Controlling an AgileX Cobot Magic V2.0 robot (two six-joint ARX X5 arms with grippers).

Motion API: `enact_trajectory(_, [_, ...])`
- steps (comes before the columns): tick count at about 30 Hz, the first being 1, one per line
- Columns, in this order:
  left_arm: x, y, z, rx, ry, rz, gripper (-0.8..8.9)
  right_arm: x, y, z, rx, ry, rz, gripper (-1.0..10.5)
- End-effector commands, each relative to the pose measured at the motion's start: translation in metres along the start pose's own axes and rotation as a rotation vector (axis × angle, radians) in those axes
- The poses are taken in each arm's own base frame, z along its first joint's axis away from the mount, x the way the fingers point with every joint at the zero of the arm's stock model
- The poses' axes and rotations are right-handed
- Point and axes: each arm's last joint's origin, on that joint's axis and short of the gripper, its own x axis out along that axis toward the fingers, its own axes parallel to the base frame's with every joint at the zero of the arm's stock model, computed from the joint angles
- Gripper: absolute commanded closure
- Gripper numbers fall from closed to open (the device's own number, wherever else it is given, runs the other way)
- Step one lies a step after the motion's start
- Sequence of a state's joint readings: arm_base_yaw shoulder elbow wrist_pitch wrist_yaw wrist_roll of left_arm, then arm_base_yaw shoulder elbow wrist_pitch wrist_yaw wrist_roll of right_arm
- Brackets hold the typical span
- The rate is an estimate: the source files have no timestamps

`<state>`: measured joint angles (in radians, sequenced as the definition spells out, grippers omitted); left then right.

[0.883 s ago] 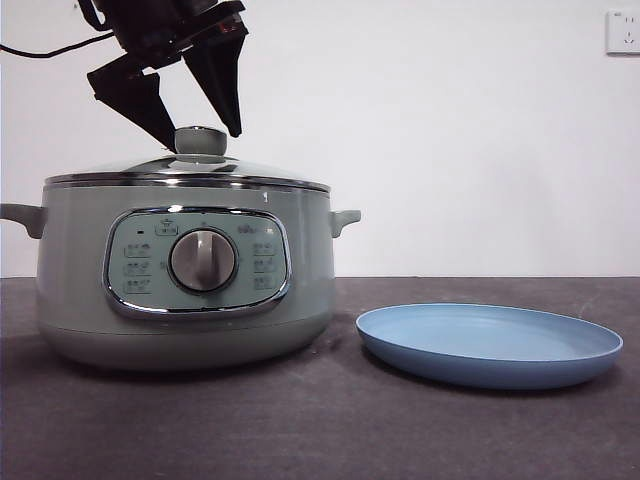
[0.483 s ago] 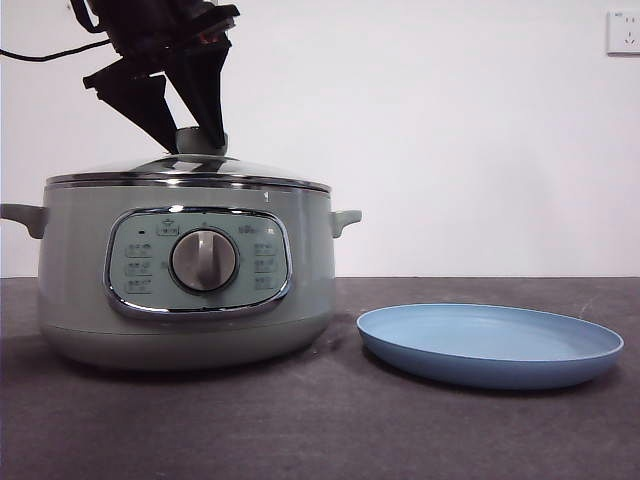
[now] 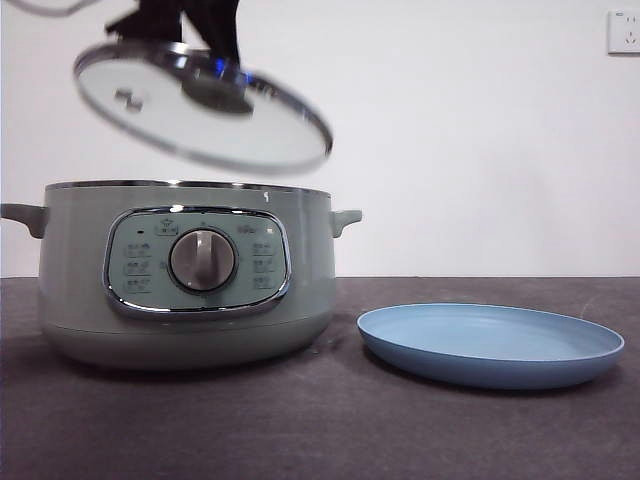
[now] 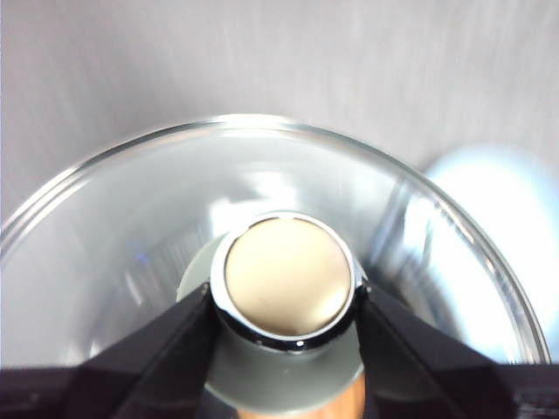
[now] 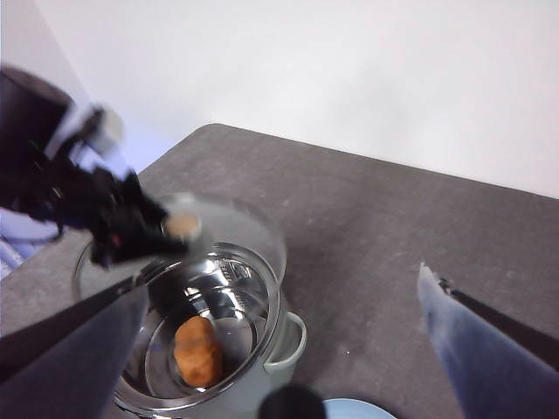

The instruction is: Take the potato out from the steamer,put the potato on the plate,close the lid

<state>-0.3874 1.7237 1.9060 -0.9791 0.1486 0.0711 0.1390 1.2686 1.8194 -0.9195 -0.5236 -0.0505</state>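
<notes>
My left gripper (image 4: 286,301) is shut on the knob (image 4: 286,278) of the glass lid (image 4: 122,218). In the front view it holds the lid (image 3: 245,130) tilted in the air above the open sage-green steamer (image 3: 185,270). The orange-brown potato (image 5: 198,351) lies on the steel floor inside the steamer (image 5: 278,345). The light-blue plate (image 3: 490,345) rests on the table to the right of the pot. My right gripper (image 5: 281,284) hovers high over the table near the pot, jaws wide apart and holding nothing.
The dark grey table (image 3: 320,430) runs back to a white wall with a socket (image 3: 622,30) at the upper right. In the right wrist view the left arm (image 5: 79,196) reaches over the pot's rim with the lid.
The left gripper closed on the lid's knob and lifted the lid off the steamer. The lid now hangs tilted above the pot, which stands open.
</notes>
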Motion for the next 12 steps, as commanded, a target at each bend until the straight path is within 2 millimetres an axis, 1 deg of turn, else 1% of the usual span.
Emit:
enact_trajectory(1, [-0.036,-0.005,0.024,0.039,-0.149,0.000,8.22,0.000,0.002,0.001,0.019,-0.008,0.012,3.2])
enact_trajectory(3, [-0.069,-0.007,0.037,0.070,-0.239,0.021,8.22,0.001,0.006,0.002,0.015,-0.006,0.060,3.2])
enact_trajectory(4, [-0.090,-0.007,0.043,0.074,-0.288,0.055,8.22,0.002,0.009,0.002,0.014,-0.006,0.092,3.2])
enact_trajectory(5, [-0.106,-0.007,0.047,0.083,-0.328,0.089,8.22,0.002,0.010,0.002,0.018,-0.005,0.113,3.2])
enact_trajectory(6, [-0.127,-0.008,0.050,0.097,-0.379,0.130,8.22,0.003,0.013,0.002,0.018,-0.002,0.131,3.2])
enact_trajectory(8, [-0.165,-0.009,0.052,0.095,-0.467,0.216,8.22,0.007,0.020,0.002,0.006,0.005,0.168,3.2])
enact_trajectory(12, [-0.208,-0.010,0.047,0.084,-0.559,0.341,8.22,0.020,0.030,0.002,-0.007,0.023,0.222,3.2])
